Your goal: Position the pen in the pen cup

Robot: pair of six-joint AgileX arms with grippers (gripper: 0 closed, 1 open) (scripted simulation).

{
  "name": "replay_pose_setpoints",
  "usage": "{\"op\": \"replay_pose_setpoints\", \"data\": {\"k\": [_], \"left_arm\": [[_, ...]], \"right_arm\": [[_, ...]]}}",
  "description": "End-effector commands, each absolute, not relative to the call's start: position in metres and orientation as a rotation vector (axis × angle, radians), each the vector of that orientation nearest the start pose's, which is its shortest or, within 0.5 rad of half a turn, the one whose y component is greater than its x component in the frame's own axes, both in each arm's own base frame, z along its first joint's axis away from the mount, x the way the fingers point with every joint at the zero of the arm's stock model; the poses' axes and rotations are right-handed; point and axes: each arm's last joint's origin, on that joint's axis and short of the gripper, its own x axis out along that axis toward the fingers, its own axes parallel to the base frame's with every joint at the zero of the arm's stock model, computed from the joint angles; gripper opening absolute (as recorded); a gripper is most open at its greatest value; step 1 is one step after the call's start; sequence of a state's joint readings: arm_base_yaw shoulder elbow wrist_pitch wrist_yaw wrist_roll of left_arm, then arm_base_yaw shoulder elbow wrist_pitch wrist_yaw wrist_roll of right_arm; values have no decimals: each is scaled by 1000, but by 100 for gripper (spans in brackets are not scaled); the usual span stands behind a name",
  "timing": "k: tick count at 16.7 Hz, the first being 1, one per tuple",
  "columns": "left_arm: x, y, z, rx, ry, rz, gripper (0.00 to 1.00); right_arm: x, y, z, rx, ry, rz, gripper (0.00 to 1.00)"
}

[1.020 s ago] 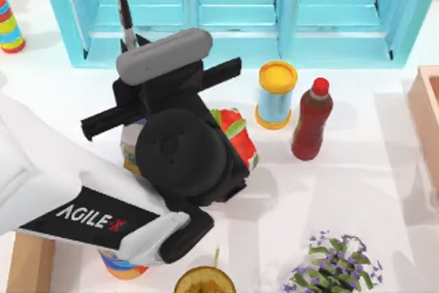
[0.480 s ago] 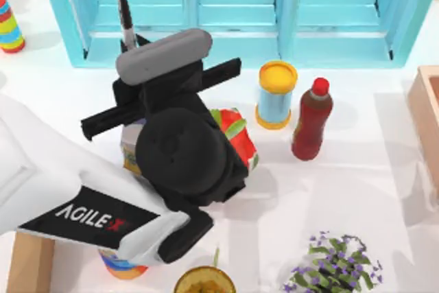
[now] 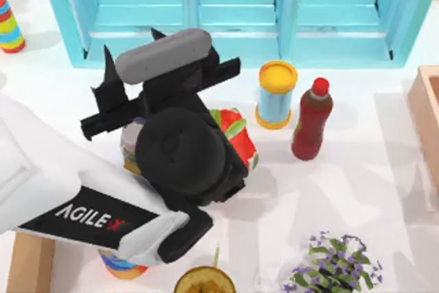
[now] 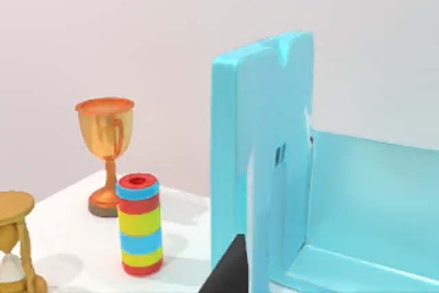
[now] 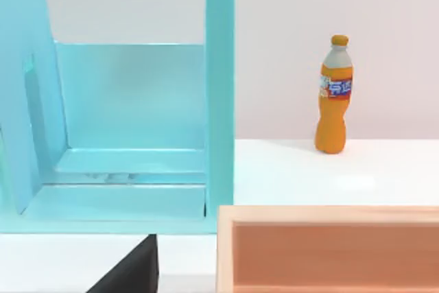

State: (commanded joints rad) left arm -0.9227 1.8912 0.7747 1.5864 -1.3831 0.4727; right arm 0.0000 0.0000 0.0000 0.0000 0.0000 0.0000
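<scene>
While the left gripper point(image 3: 130, 60) hovers with fingers spread before the turquoise shelf point(image 3: 240, 5), no pen can be made out; a striped cylinder point(image 4: 139, 224) stands on the bench point(image 3: 357, 190).

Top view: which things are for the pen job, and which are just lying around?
For the job: left gripper, open by the blue cabinet.
Just lying around: yellow-lidded can, red bottle, striped cylinder, purple flowers.

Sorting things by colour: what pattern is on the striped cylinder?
Red, yellow and blue bands on the striped cylinder, best in the left wrist view.
</scene>
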Motion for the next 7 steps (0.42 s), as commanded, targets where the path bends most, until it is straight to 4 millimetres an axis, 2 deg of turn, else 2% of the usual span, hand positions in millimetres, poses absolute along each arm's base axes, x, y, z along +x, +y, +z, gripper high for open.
{"op": "replay_pose_setpoints", "data": {"k": [1,2,7], "left_arm": [[229,-247,188,22,-60,500,98],[229,-247,188,22,-60,500,100],[229,-247,188,22,-60,500,100]], "right_arm": [[106,-1,160,0,0,0,100],[106,-1,160,0,0,0,100],[106,-1,160,0,0,0,100]]}}
